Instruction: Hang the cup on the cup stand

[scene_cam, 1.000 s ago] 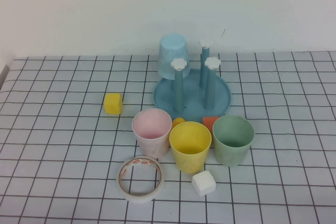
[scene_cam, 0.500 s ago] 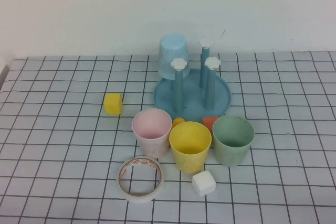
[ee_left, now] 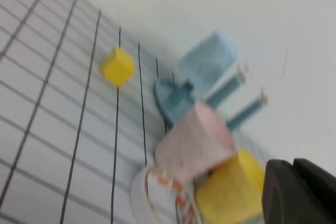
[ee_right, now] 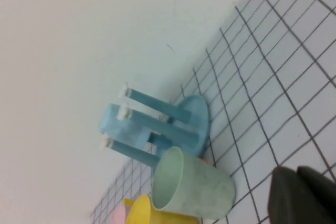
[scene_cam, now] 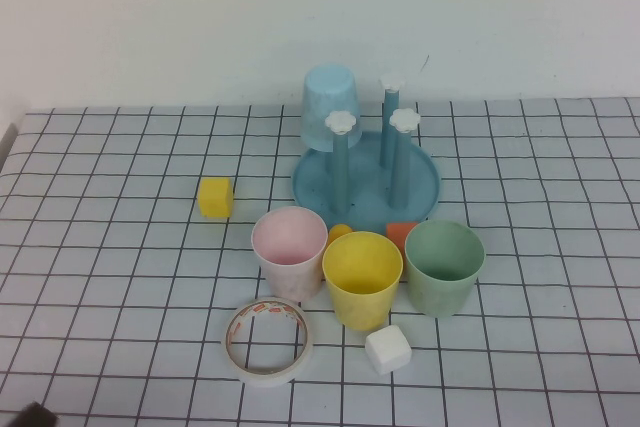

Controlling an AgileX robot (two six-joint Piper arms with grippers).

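The pale pink cup (scene_cam: 289, 250) stands upright, mouth up, in front of the cup stand (scene_cam: 425, 192), touching the yellow cup (scene_cam: 361, 277). The stand is a blue round tray with upright pegs topped by white flower caps. A light blue cup (scene_cam: 329, 107) hangs upside down on its back left peg. My left gripper (scene_cam: 35, 415) just shows at the near left corner of the table, far from the pink cup (ee_left: 194, 142). In the left wrist view it (ee_left: 291, 167) looks shut and empty. My right gripper (ee_right: 294, 176) is shut and empty, out of the high view.
A green cup (scene_cam: 443, 267) stands right of the yellow cup. A tape roll (scene_cam: 267, 341) and a white cube (scene_cam: 388, 349) lie in front of the cups. A yellow cube (scene_cam: 215, 197) sits to the left. An orange block (scene_cam: 400, 234) and a small ball (scene_cam: 340, 232) lie behind the cups.
A dark part of my left gripper has come into the near left corner of the high view. The cups and the stand have not moved.
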